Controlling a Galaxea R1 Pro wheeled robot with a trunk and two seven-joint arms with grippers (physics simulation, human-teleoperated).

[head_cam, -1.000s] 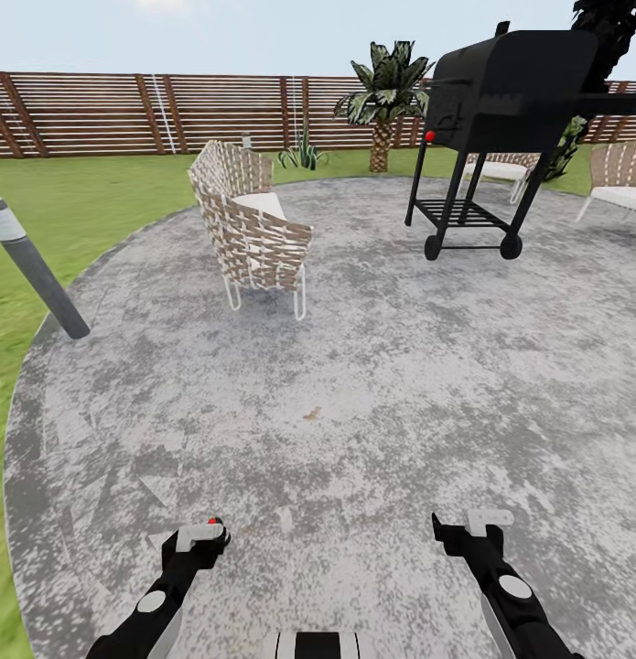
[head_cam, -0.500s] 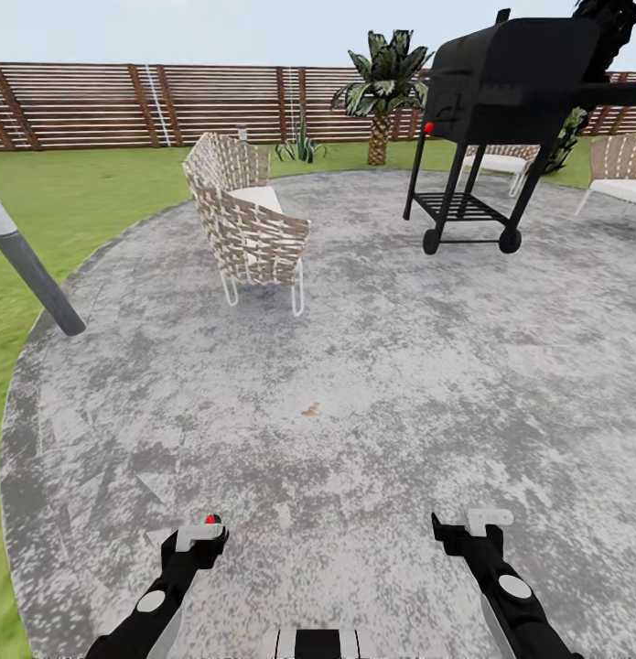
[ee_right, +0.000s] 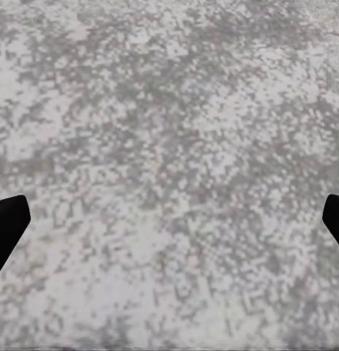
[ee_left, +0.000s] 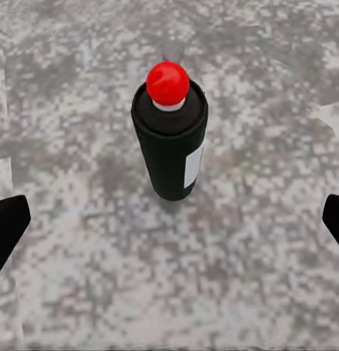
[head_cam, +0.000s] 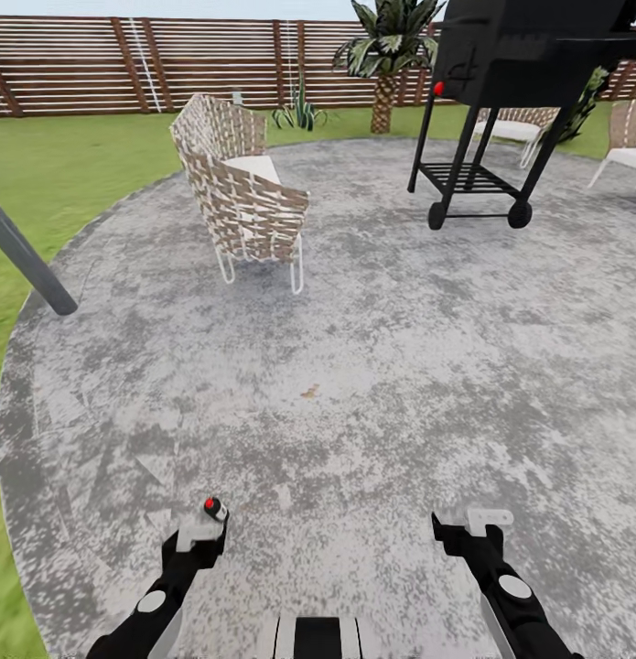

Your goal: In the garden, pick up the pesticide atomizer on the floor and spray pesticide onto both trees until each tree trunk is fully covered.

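My left arm (head_cam: 157,599) is glossy black, with a round pale grey disc set into its upper face and a light grey panel down its inner side. A whitish angular bracket caps the wrist. My right arm (head_cam: 510,590) matches it: black shell, grey disc, white bracket at the end. Between them my trunk (head_cam: 318,638) shows as a black block flanked by white strips. Through the wrist cameras my fingers (ee_left: 8,227) are plain matte black wedges.
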